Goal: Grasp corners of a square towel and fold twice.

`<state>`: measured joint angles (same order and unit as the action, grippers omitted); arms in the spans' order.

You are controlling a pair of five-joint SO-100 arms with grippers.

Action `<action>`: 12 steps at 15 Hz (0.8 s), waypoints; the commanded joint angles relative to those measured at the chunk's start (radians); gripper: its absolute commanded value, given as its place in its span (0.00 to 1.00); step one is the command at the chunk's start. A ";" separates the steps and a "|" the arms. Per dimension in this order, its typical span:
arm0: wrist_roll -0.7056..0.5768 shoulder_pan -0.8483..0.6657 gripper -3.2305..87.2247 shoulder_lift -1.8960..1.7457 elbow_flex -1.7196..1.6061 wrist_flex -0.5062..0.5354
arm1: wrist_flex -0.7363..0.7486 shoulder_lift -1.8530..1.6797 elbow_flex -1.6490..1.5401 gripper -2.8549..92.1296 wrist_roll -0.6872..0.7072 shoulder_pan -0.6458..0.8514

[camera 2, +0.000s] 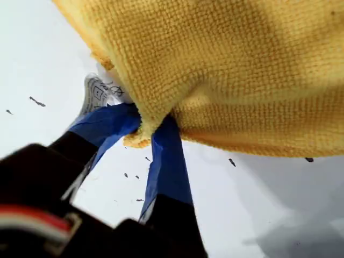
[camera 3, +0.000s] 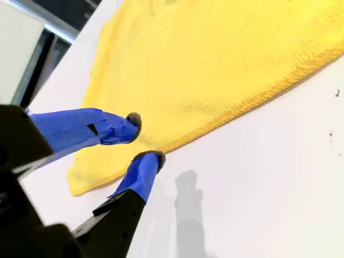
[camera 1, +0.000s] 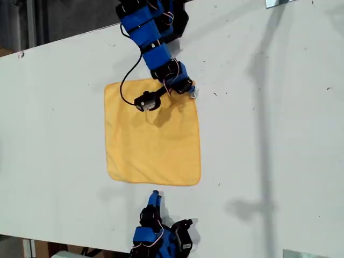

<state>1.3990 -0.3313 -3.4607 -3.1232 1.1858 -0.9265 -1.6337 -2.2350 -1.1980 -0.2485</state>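
While one towel (camera 1: pixel 153 134) lies flat mid-table (camera 1: pixel 279 134), edges nearly parallel to the table's, no long axis to it, my first gripper (camera 2: pixel 148 131) pinches its tagged corner (camera 1: pixel 189 88) at the exterior view's upper right; my second gripper (camera 3: pixel 144 138) hovers over the near edge, jaws slightly spread, gripping nothing; two arms, one white tag (camera 2: pixel 99 91)

A white tabletop (camera 1: pixel 279 134) filled the exterior view. Small dark specks (camera 1: pixel 215 94) dotted it. A dark floor (camera 1: pixel 64 19) lay beyond the tabletop's far edge.
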 commanded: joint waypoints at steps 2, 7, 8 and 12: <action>0.006 0.057 0.11 0.038 0.021 -0.012 | 0.008 0.008 0.021 0.03 0.012 0.008; 0.164 0.319 0.12 1.160 0.643 -0.219 | 0.002 0.009 0.017 0.03 0.009 0.002; 0.199 0.367 0.14 1.324 0.713 -0.313 | 0.002 0.008 0.017 0.03 0.008 0.000; 0.555 0.525 0.18 1.565 0.715 -0.588 | 0.002 0.008 0.015 0.03 0.011 -0.006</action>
<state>1.8346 0.1565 -1.9297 -2.4176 0.7148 -0.9281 -1.6306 -2.2319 -1.1950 -0.2470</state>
